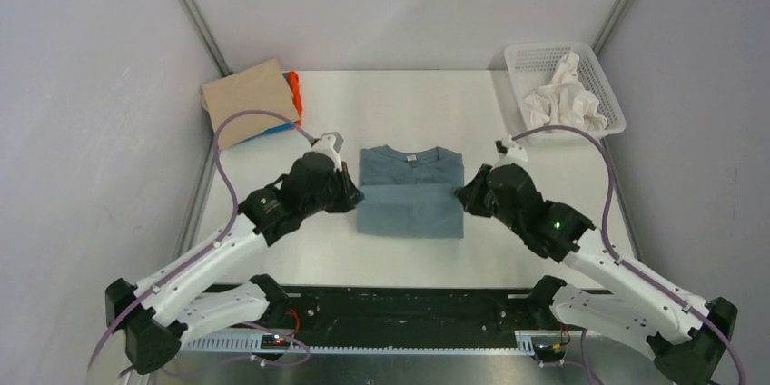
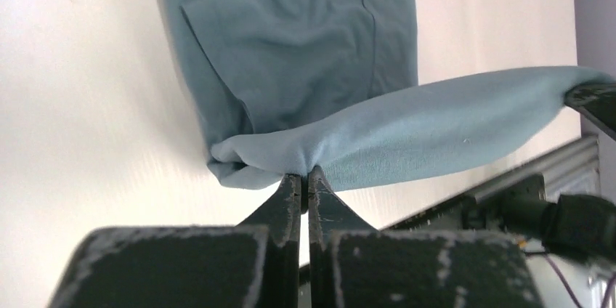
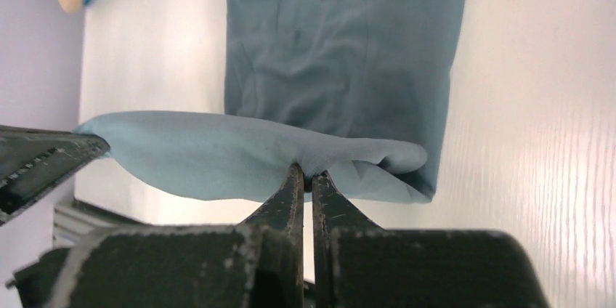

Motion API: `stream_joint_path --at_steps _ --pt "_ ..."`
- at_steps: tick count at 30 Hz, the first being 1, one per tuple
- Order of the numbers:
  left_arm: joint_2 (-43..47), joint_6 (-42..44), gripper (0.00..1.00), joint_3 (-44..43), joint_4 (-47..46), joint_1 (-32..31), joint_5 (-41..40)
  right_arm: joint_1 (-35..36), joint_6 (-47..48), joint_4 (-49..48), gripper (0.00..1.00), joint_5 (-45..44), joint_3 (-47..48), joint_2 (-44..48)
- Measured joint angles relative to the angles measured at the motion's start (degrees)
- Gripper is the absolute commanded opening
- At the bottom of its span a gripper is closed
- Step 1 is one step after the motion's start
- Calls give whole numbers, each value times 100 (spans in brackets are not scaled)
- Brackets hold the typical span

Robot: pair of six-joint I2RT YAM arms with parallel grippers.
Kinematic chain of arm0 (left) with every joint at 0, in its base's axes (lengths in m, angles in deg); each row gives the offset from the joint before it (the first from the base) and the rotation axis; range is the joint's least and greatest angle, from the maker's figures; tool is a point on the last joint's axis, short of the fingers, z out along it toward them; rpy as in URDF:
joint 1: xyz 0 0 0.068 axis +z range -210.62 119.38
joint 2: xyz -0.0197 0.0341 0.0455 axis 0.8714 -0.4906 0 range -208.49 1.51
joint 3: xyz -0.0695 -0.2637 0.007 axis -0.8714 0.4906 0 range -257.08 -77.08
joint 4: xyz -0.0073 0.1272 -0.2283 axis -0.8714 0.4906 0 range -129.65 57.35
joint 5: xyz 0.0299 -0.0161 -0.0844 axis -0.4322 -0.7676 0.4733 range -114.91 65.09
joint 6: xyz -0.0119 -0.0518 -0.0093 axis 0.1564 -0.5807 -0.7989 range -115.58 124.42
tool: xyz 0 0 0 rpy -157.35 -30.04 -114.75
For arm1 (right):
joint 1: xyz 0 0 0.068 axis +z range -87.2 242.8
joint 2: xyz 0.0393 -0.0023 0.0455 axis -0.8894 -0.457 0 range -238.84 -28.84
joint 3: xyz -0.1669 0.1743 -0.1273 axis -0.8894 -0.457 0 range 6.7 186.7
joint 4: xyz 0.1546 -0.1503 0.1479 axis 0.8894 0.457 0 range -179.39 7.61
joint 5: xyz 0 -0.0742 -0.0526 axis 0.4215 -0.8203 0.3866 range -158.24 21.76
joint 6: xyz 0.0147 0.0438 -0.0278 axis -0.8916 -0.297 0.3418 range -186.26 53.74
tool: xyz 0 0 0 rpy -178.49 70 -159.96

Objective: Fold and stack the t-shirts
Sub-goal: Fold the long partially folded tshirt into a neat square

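The slate blue-grey t-shirt [image 1: 410, 192] lies mid-table, its white neck label [image 1: 410, 157] at the far edge and its near part raised and doubled over. My left gripper [image 1: 354, 192] is shut on the shirt's left edge [image 2: 290, 155]. My right gripper [image 1: 463, 194] is shut on the shirt's right edge [image 3: 327, 159]. The lifted hem stretches between the two grippers above the flat part of the shirt [image 2: 290, 25] [image 3: 341, 46]. A stack of folded shirts sits at the far left: tan [image 1: 248, 99] on top, orange [image 1: 293, 87] and bright blue [image 1: 272, 130] edges showing beneath.
A white mesh basket [image 1: 595, 76] at the far right corner holds crumpled white cloth [image 1: 563, 102]. Grey walls with metal frame posts enclose the table. The arms' base rail [image 1: 409, 308] runs along the near edge.
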State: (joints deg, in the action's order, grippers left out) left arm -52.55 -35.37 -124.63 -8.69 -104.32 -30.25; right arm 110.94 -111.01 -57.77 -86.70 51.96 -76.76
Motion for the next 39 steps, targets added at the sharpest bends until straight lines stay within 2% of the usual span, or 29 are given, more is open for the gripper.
stream_joint_path --at_steps 9,15,22,34,35,36,37,38,39 --pt "-1078 496 0 -787 -326 909 280 -1534 490 -929 0 1106 352 -658" --pt "-2072 728 0 -1412 -466 1392 608 -2170 640 -1340 0 1705 428 -1360" --pt "-3220 951 0 -2065 -549 1733 883 -2651 739 -1768 0 2105 748 -2385" --pt "-5252 1211 1 -3237 -616 2037 1215 -3071 664 -2446 0 2256 1012 -4015" --pt "-5388 1237 6 -3307 -608 2046 1226 -3101 634 -2509 0 2277 1038 -4164" --pt "-5519 1252 18 -3383 -605 2055 1248 -3128 601 -2577 2 2295 1064 -4308" --pt "-5639 1287 25 -3458 -599 2063 1274 -3154 570 -2647 9 2306 1095 -4468" --pt "-5748 1331 38 -3534 -599 2068 1296 -3176 542 -2688 27 2306 1119 -4594" --pt "-5851 1344 44 -3613 -599 2076 1311 -3195 511 -2719 36 2304 1154 -4706"
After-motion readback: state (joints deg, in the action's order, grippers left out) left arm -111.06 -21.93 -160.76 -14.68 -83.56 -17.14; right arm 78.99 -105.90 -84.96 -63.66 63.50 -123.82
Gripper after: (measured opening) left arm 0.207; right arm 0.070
